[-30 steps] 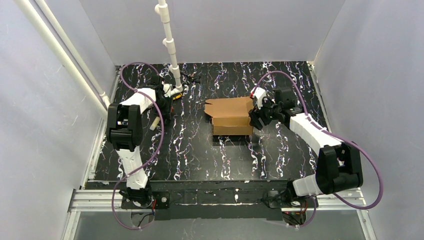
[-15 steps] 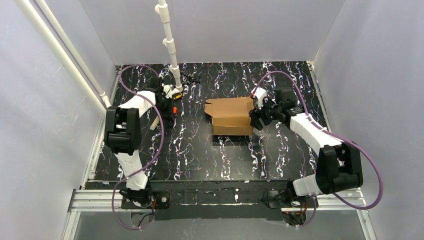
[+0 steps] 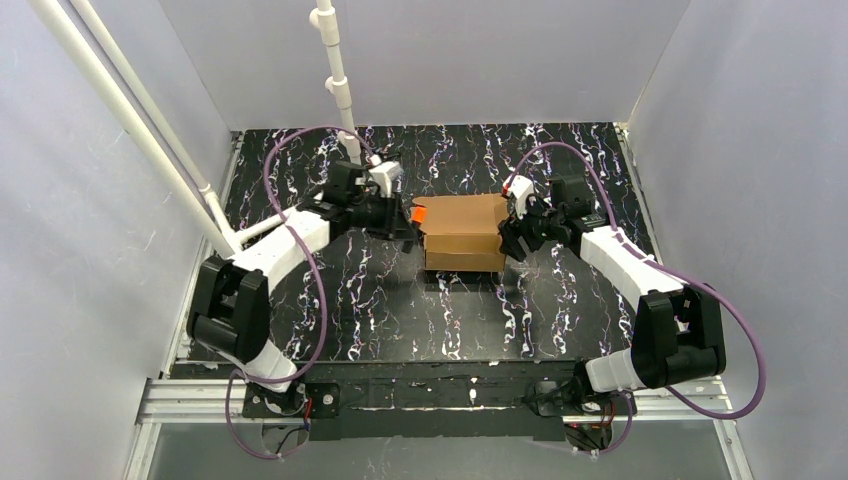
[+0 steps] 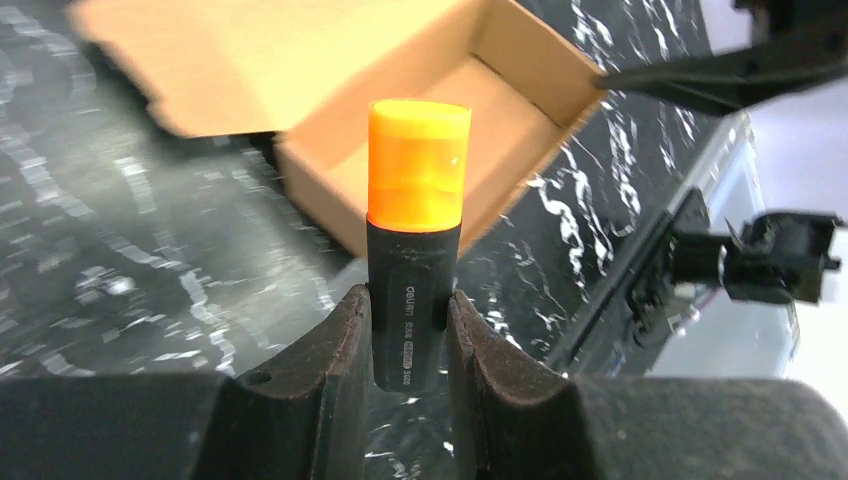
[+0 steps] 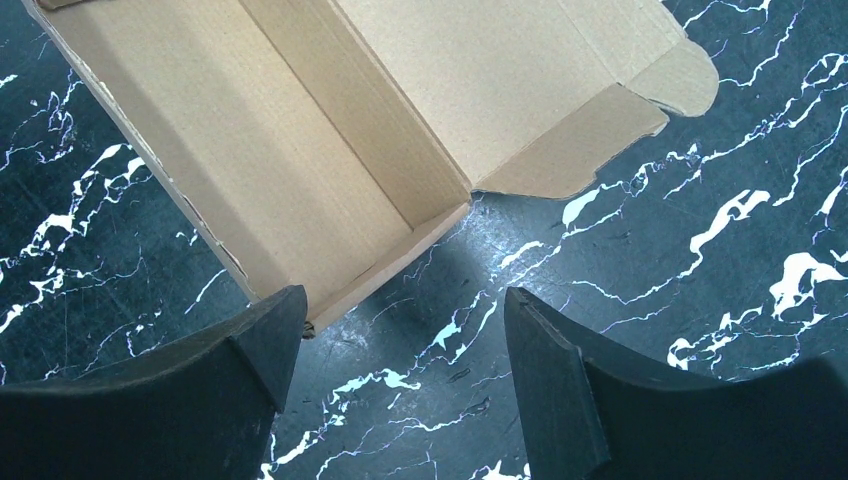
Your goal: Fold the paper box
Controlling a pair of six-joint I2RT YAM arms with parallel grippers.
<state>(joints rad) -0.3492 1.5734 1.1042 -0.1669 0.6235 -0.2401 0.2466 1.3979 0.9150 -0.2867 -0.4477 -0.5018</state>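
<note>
My left gripper [image 4: 408, 306], clenched on the orange-capped marker [image 4: 418, 165], has swung to the open paper box [image 4: 480, 110] just ahead (dropping it in first, I reckon); right gripper [image 5: 400, 322] stays released.
</note>
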